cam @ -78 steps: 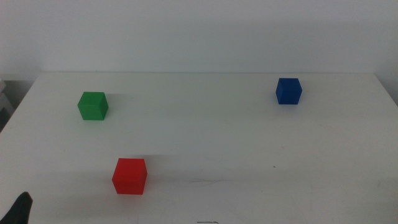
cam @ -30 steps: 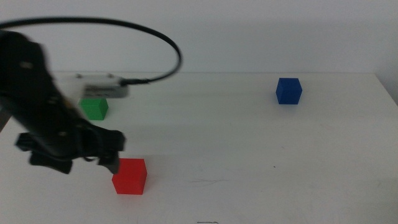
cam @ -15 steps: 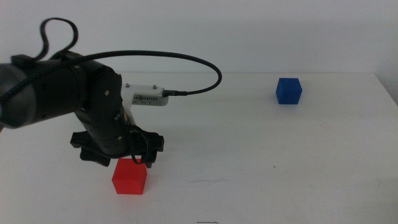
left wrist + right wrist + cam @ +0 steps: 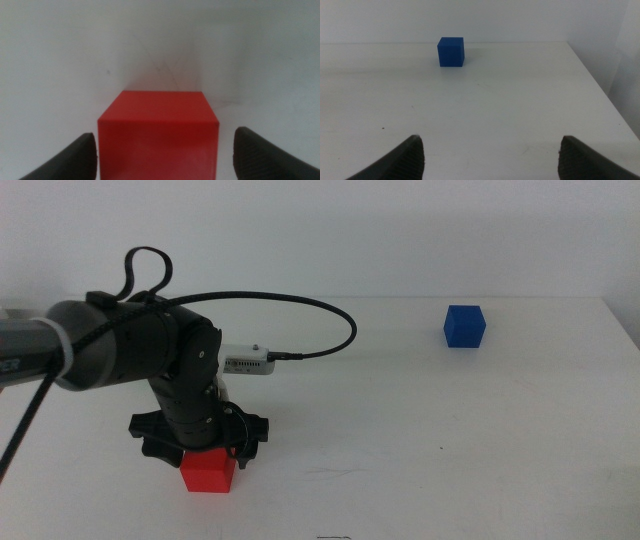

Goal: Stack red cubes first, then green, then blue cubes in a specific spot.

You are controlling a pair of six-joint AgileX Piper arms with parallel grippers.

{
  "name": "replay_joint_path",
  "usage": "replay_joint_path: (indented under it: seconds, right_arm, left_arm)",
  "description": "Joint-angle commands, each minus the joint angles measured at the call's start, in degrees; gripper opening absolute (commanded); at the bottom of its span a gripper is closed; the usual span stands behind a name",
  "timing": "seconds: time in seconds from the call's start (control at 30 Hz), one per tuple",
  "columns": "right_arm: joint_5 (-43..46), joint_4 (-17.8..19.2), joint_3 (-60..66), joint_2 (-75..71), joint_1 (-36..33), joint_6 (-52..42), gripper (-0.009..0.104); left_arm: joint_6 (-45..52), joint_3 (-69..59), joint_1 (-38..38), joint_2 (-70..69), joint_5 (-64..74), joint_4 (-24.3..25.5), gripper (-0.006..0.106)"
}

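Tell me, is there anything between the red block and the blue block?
No. In the middle view only bare white table lies between the red cube and the blue cube.

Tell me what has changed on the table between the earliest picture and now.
The left arm has swung in from the left side, and its left gripper has come down over the red cube, jaws open on either side, not closed on it. The arm now hides the green cube. The red cube and the blue cube have stayed put. The right gripper waits open, outside the middle view.
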State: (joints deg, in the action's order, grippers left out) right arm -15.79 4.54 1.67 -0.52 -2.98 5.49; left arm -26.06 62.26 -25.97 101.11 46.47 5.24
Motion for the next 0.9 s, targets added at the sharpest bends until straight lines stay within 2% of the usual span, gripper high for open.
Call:
replay_joint_path:
  seconds: [0.0, 0.13, 0.33, 0.37, 0.5, 0.53, 0.7, 0.87]
  right_arm:
    - [4.39, 0.75, -1.05, -1.33, -0.22, -0.75, 0.073]
    - [4.39, 0.75, -1.05, -1.33, -0.22, -0.75, 0.073]
    - [4.39, 0.75, -1.05, -1.33, -0.22, -0.75, 0.073]
    - [4.39, 0.75, -1.05, -1.33, -0.22, -0.75, 0.073]
    - [4.39, 0.75, -1.05, -1.33, -0.22, -0.75, 0.073]
    - [4.39, 0.75, -1.05, -1.33, -0.22, -0.75, 0.073]
    - [4.39, 0.75, -1.05, -1.33, -0.22, -0.75, 0.073]
    - [4.39, 0.75, -1.05, -1.33, -0.22, -0.75, 0.073]
  left_arm:
    - [-1.02, 1.70, -0.12, -1.70, -1.63, 0.23, 0.093]
    - [-1.02, 1.70, -0.12, -1.07, -2.17, 0.23, 0.090]
    - [-1.02, 1.70, -0.12, -1.07, -2.06, 0.29, 0.075]
    - [-1.02, 1.70, -0.12, -1.07, -2.06, 0.29, 0.064]
    - [-1.02, 1.70, -0.12, -1.07, -2.06, 0.29, 0.047]
    - [-0.82, 1.83, -0.19, -1.44, -3.13, -0.14, 0.028]
    - [-1.02, 5.45, -0.84, -1.33, 0.92, -3.44, 0.019]
    - [-7.52, 11.01, -4.82, -0.97, 2.66, -0.18, 0.019]
